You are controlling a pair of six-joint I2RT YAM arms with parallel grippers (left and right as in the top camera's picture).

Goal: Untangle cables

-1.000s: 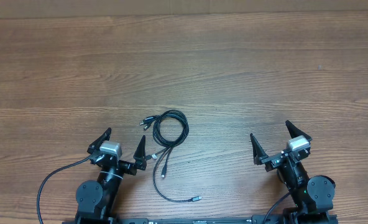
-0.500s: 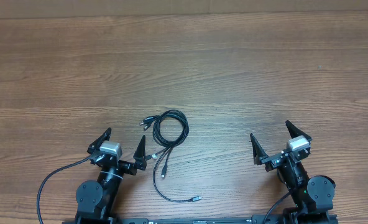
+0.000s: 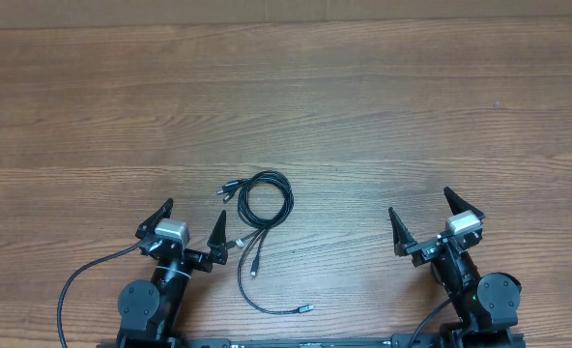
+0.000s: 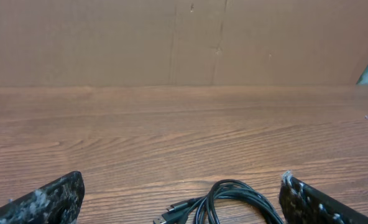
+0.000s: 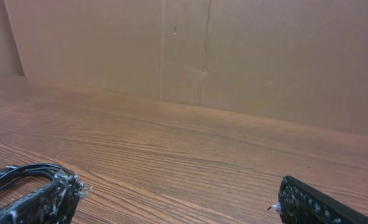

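The cables [image 3: 264, 200] are thin black cords coiled into a small loop near the table's front middle, with plug ends sticking out at the loop's left and loose tails running toward the front edge, one ending in a silver tip [image 3: 305, 308]. The coil also shows in the left wrist view [image 4: 234, 202] and at the left edge of the right wrist view [image 5: 13, 177]. My left gripper [image 3: 189, 224] is open and empty, just left of the tails. My right gripper [image 3: 431, 215] is open and empty, well to the right of the cables.
The wooden table [image 3: 363, 116] stretches bare behind the cables. A brown cardboard wall [image 4: 171, 37] stands along the far edge. A thicker black arm wire [image 3: 73, 280] loops at the front left beside the left arm's base.
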